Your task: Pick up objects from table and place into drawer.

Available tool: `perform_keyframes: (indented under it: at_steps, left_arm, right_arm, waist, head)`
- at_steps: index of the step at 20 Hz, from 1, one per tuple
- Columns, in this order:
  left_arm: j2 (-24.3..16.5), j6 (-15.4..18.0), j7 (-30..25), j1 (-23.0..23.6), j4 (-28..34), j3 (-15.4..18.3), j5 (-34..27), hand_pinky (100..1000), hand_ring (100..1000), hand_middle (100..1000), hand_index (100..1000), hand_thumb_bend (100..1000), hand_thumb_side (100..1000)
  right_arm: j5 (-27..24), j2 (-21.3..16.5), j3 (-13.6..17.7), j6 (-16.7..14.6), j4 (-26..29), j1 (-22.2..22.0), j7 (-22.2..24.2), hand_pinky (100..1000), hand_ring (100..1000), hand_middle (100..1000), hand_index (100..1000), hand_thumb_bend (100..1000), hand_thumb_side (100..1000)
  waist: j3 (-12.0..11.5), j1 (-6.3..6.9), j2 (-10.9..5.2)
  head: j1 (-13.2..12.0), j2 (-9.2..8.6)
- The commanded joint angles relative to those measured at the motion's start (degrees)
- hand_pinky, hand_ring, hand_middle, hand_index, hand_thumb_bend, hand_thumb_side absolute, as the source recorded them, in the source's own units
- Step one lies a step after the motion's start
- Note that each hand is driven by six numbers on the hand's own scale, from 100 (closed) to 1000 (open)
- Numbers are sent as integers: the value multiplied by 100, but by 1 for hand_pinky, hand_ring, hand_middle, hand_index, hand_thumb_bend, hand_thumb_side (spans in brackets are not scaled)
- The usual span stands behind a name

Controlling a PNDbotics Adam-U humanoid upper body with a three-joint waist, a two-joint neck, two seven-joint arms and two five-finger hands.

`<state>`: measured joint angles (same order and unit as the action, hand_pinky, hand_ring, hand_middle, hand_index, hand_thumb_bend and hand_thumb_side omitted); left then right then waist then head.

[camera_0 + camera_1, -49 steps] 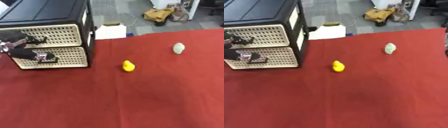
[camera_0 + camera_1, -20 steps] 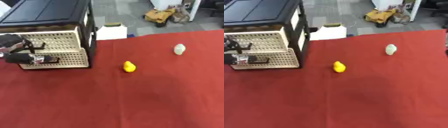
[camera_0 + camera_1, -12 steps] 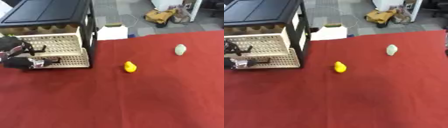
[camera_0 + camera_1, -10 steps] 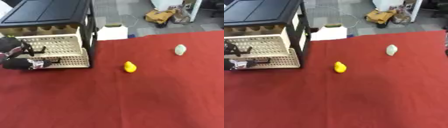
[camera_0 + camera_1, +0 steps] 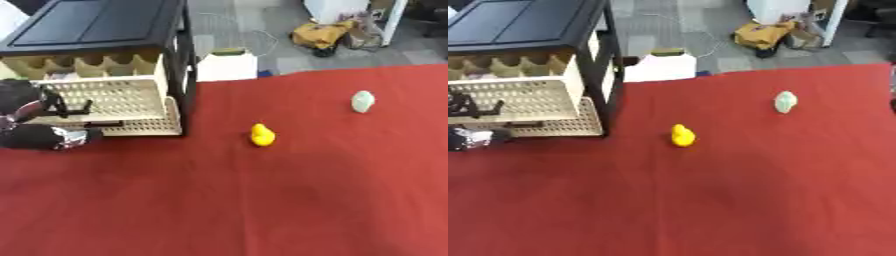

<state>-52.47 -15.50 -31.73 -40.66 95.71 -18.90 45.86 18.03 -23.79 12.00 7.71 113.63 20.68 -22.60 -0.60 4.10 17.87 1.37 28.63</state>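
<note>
A black drawer cabinet (image 5: 105, 30) stands at the far left of the red table (image 5: 262, 200). A beige perforated drawer (image 5: 109, 100) sticks out of its front, with its divided inside showing along the top edge. My left hand (image 5: 39, 137) is at the drawer fronts, dark fingers curled at the black handle (image 5: 66, 106). A small yellow duck-like object (image 5: 262, 135) lies mid-table. Farther right lies a pale green rounded object (image 5: 362, 101). Both are well away from the hand.
A white box (image 5: 227, 65) sits on the floor behind the table's far edge. More clutter, including a yellow bag (image 5: 324, 35), lies on the grey floor beyond. The red cloth runs wide toward the front and right.
The beige drawer has slid out of the cabinet toward me with my left hand on its front. The duck and the green object have stayed put.
</note>
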Motion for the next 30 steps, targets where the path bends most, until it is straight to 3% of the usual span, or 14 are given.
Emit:
perform_keyframes:
  at_steps: [1, 17, 30]
  left_arm:
    - [-310, -43, 25, 21, 221, 81, -41, 100, 100, 100, 707, 620, 1000]
    - [-596, -206, 77, 516, 1048, 220, -162, 100, 100, 100, 704, 615, 1000]
    - [-705, -261, 17, 750, 1286, 289, -118, 100, 100, 100, 700, 623, 1000]
  right_arm:
    - [-19, -51, 49, -11, 96, 73, -13, 580, 579, 476, 746, 261, 672]
    - [-20, -27, 61, -6, 96, 65, -21, 580, 579, 476, 746, 260, 672]
    - [-30, -14, 75, -7, 96, 63, -31, 580, 579, 476, 746, 259, 671]
  waist:
    - [-12, -18, -135]
    - [-56, -47, -162]
    - [-66, -66, -160]
  head:
    - [2, 3]
    - [50, 33]
    - [40, 29]
